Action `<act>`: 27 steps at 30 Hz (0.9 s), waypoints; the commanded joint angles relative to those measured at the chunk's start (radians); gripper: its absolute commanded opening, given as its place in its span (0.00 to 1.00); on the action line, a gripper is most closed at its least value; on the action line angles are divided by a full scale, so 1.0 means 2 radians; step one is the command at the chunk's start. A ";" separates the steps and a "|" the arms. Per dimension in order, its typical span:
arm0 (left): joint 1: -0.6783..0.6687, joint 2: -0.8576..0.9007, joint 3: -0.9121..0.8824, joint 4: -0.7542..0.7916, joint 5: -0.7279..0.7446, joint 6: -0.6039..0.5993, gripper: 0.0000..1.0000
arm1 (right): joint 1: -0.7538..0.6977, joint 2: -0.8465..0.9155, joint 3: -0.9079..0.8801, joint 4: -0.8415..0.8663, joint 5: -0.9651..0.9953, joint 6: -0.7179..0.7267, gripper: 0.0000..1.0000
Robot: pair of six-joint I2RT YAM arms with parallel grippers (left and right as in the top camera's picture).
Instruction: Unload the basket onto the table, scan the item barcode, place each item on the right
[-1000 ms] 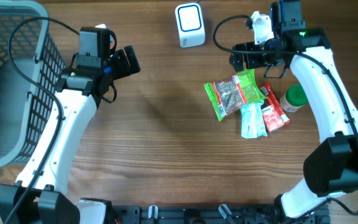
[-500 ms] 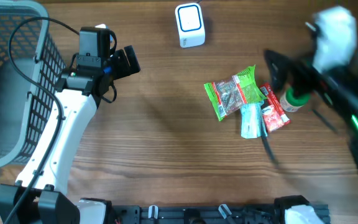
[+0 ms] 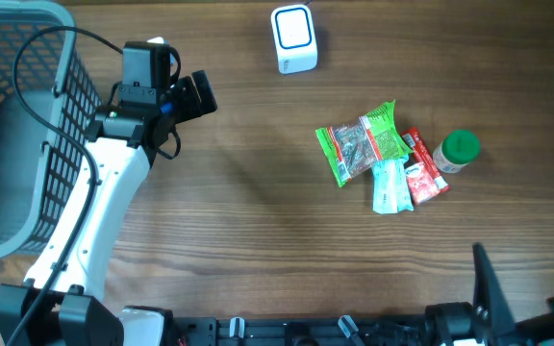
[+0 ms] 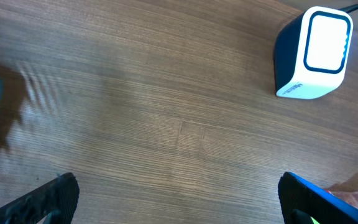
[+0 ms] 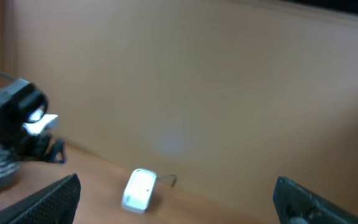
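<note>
The white scanner [image 3: 293, 38] stands at the back of the table, its lit face up. The items lie in a heap right of centre: a green packet [image 3: 359, 142], a pale blue packet [image 3: 390, 185], a red packet [image 3: 423, 173] and a green-lidded bottle [image 3: 457, 152]. My left gripper [image 3: 198, 96] hovers open and empty left of the scanner [image 4: 312, 53], its fingertips [image 4: 58, 196] wide apart over bare wood. My right gripper [image 5: 179, 202] is open and empty, raised and looking across at the scanner [image 5: 138, 190] from afar. No barcode shows.
A grey mesh basket [image 3: 12, 144] fills the far left of the table. Only a dark part of the right arm [image 3: 484, 288] shows at the overhead view's near right corner. The left arm [image 5: 20, 115] appears at the left of the right wrist view.
The right arm swung from the back right, above the packets, up and out to the near right corner. The left arm and the items have not moved.
</note>
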 commanded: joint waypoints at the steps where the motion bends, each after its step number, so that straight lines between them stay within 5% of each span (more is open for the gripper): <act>1: 0.002 0.003 0.002 0.002 -0.005 0.008 1.00 | -0.019 -0.081 -0.129 0.081 0.007 0.000 1.00; 10: 0.002 0.003 0.002 0.002 -0.005 0.008 1.00 | -0.020 -0.153 -0.430 0.485 0.007 0.091 1.00; 14: 0.002 0.003 0.002 0.002 -0.005 0.008 1.00 | -0.020 -0.158 -0.524 0.598 0.010 0.122 1.00; 23: 0.002 0.003 0.002 0.002 -0.005 0.008 1.00 | -0.020 -0.157 -0.631 0.617 0.077 0.186 1.00; 27: 0.002 0.003 0.002 0.002 -0.005 0.008 1.00 | -0.020 -0.157 -0.630 0.524 0.089 0.181 1.00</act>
